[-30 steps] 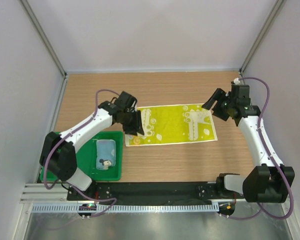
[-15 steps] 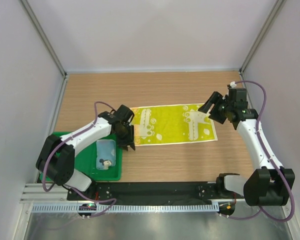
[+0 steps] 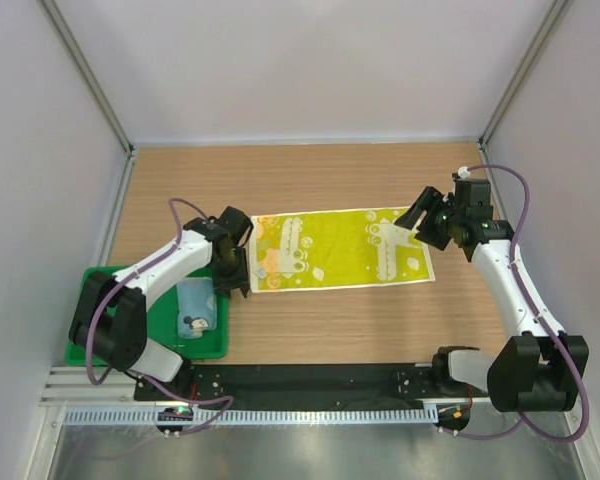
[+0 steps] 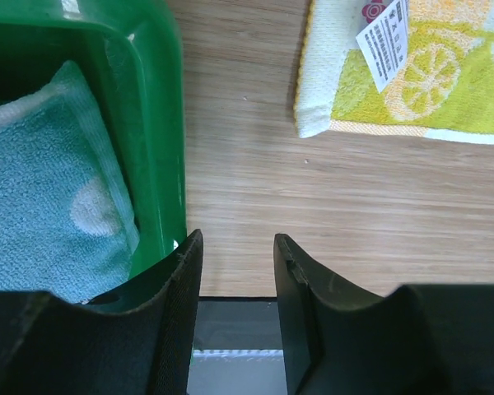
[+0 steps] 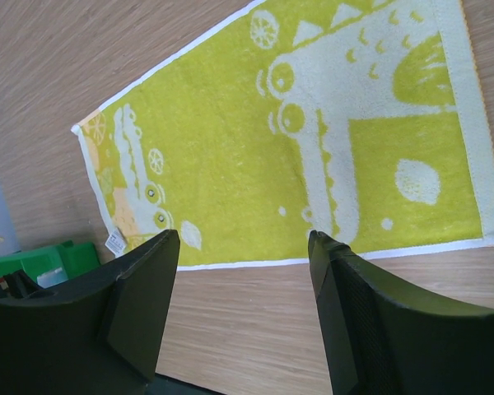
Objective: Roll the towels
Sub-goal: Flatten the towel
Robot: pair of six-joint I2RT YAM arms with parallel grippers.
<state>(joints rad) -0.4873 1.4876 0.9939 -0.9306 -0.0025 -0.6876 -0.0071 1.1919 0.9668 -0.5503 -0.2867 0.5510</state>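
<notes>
While neither arm holds anything, the task looks about half done at best. In the top view the green tray (image 4: 152, 99) sits at 8 o'clock on the table (image 3: 380, 320), and the blue towel (image 3: 195, 302) lies inside it as a compact bundle. It looks rolled or folded, but which one can't be told from here. The left gripper (image 4: 237, 247) hangs just at the tray's 3 o'clock rim, between the tray and the yellow towel (image 3: 345, 250). Its jaws are apart with only bare wood and the tray edge showing in the gap, so nothing is gripped. One finger seems to sit right over the rim, though contact is unclear.

The yellow towel lies at the table's centre, spread fully flat, long side running 9 to 3 o'clock, with no roll begun. Its near 9 o'clock corner with the white label (image 4: 384, 39) is close to the left gripper but apart from it. The right gripper (image 5: 243, 239) hovers above the towel's 3 o'clock end near the 2 o'clock corner. Its jaws are wide apart and empty, and they are not touching the cloth.

What is left, as a judgement: the whole yellow towel needs rolling, probably starting from one short end. The blue one seems parked in the tray already.
</notes>
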